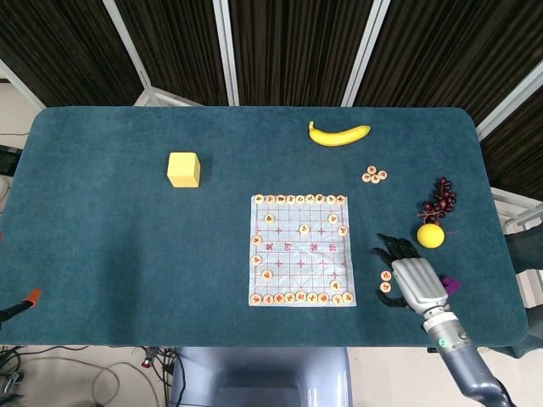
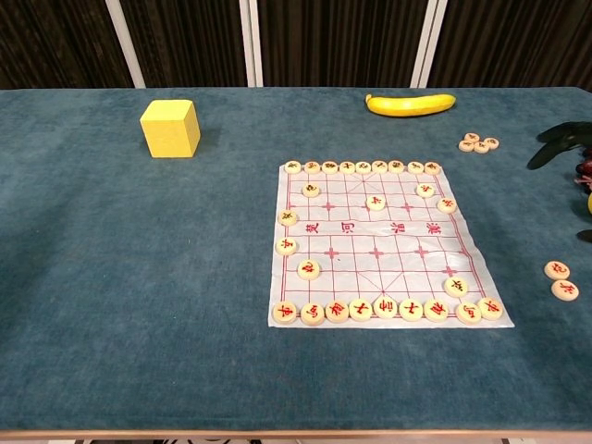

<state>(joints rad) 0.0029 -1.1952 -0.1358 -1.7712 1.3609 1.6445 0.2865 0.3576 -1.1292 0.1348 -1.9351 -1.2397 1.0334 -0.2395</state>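
Right robot hand (image 1: 407, 275) hovers over the counter (image 1: 110, 246) just right of the xiangqi board sheet (image 1: 300, 248), fingers spread, holding nothing. It sits just right of the two loose xiangqi pieces (image 2: 561, 279) off the board's right edge: both show clear in chest view and in head view. Chest view catches only dark fingertips (image 2: 560, 143) at the right frame edge. Left robot hand is only in head view, at the left edge. Counts: one board sheet; nine pieces along the far row, nine along the near row, roughly ten more scattered on the grid; one cluster of four pieces (image 1: 374, 175) off-board near the banana (image 1: 338, 134). One banana, one yellow cube (image 1: 183, 169), one yellow ball (image 1: 430, 235), one dark grape bunch (image 1: 439, 200), one purple block (image 1: 450, 284). Purple block is mostly hidden behind the robot hand, just a corner shows. Grapes and ball are cut off at chest view's right edge. Pieces carry red characters, too small to read; red characters across the board's middle band are also not legible.
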